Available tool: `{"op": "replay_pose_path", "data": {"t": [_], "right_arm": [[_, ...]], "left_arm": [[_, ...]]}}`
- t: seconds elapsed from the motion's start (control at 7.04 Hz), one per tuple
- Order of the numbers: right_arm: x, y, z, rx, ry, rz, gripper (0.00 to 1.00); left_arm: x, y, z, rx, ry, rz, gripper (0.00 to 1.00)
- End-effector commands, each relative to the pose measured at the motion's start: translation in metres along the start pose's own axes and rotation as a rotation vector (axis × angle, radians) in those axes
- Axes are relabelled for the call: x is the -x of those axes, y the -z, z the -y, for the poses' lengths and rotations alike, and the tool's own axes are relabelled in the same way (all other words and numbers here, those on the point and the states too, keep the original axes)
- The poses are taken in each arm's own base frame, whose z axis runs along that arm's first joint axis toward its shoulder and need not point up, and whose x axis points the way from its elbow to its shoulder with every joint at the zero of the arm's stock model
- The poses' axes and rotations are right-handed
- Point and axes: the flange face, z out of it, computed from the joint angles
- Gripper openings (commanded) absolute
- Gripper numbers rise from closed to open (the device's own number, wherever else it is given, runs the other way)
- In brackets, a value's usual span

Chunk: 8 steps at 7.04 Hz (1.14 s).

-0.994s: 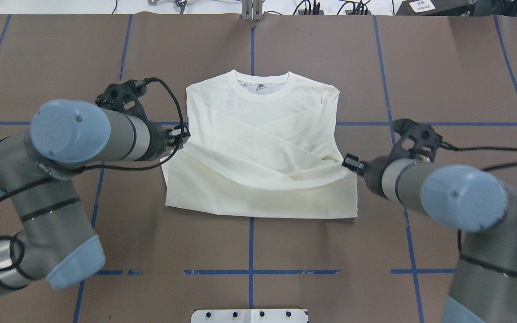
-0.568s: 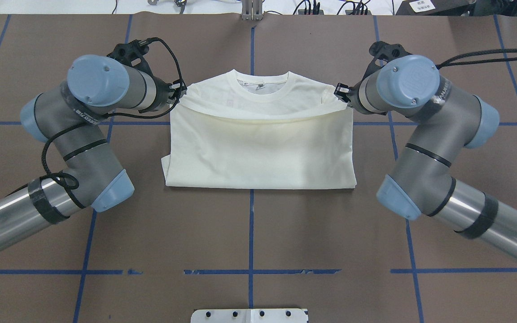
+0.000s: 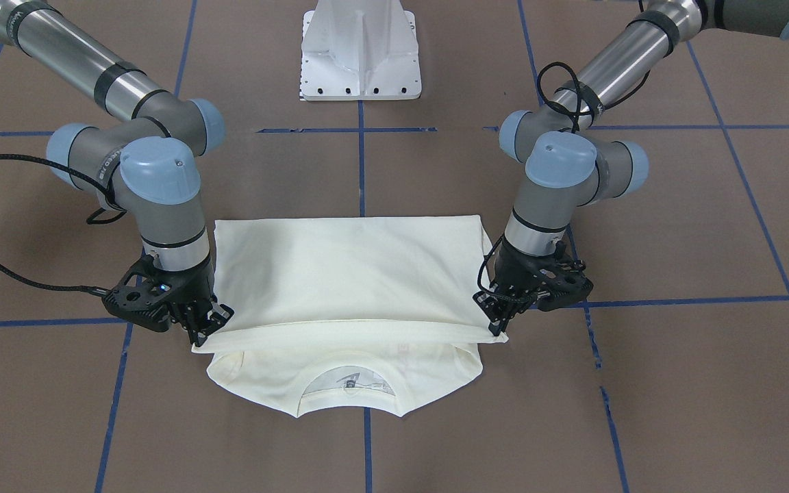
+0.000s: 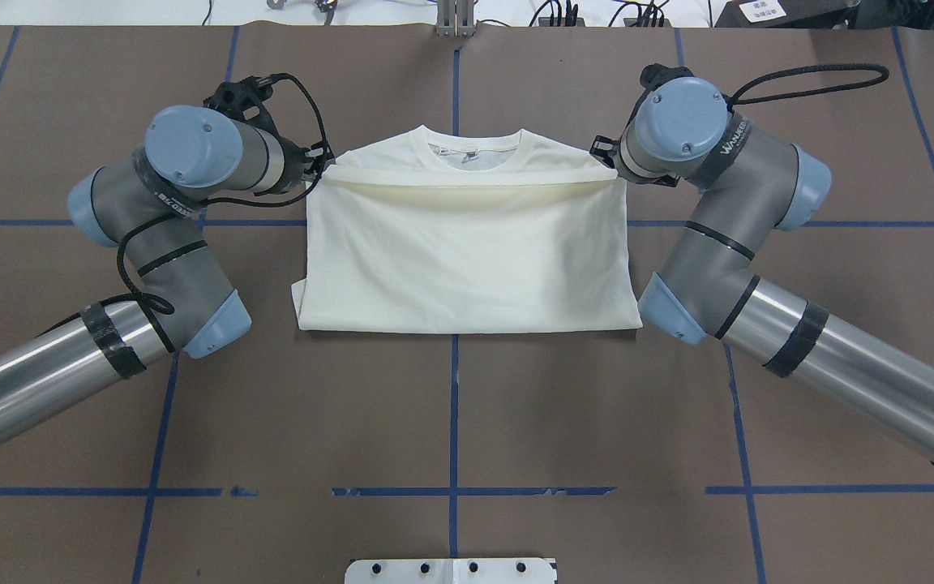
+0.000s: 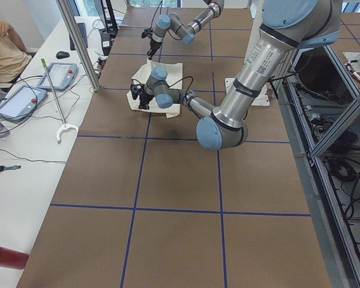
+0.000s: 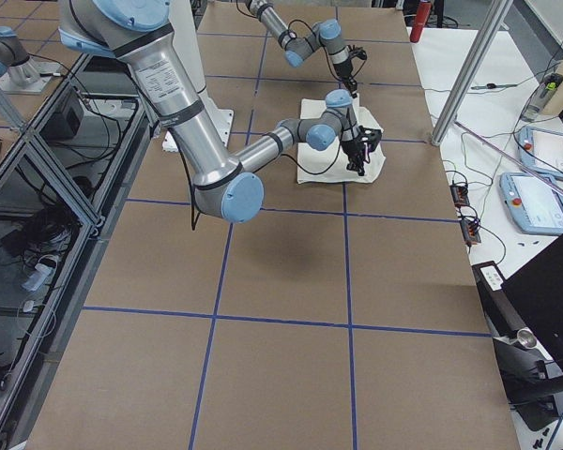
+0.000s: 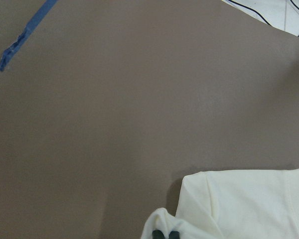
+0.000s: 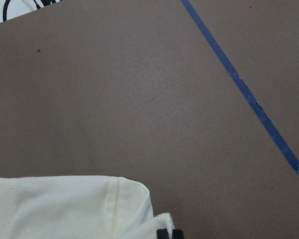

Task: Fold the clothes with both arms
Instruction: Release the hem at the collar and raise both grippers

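Shirt [image 4: 467, 259] lies mid-table [image 4: 191, 422], doubled over. In the overhead view we note the fold at 6 o'clock and the collar at 12. The lifted hem is stretched taut, just short of the collar. Left gripper [image 4: 317, 166] sits at 10 o'clock and right gripper [image 4: 606, 156] at 2 o'clock, each pinched tight on a hem corner. Blue tape lines [image 4: 452, 422] cross the brown table.
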Motion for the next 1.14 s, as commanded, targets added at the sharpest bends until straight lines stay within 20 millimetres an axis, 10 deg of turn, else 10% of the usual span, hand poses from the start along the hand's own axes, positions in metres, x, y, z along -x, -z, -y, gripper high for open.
{"op": "replay_pose_path", "data": {"t": [0.0, 0.14, 0.28, 0.71, 0.99], "right_arm": [[0.0, -0.02, 0.005, -0.003, -0.003, -0.008, 0.0], [0.0, -0.02, 0.006, -0.004, -0.005, -0.008, 0.01], [0.002, -0.019, 0.005, -0.003, -0.002, -0.003, 0.41], [0.014, 0.014, 0.002, 0.04, -0.007, 0.131, 0.64], [-0.05, 0.084, -0.05, 0.141, -0.063, 0.231, 0.7]], "left_arm": [[0.008, -0.013, 0.002, -0.004, -0.019, -0.01, 0.0], [0.011, -0.017, 0.003, -0.005, -0.02, -0.014, 0.14], [0.011, -0.016, 0.005, -0.007, -0.028, -0.022, 0.35], [0.011, 0.003, 0.039, -0.048, -0.036, -0.093, 0.46], [0.013, 0.007, 0.041, -0.053, -0.037, -0.108, 0.47]]}}
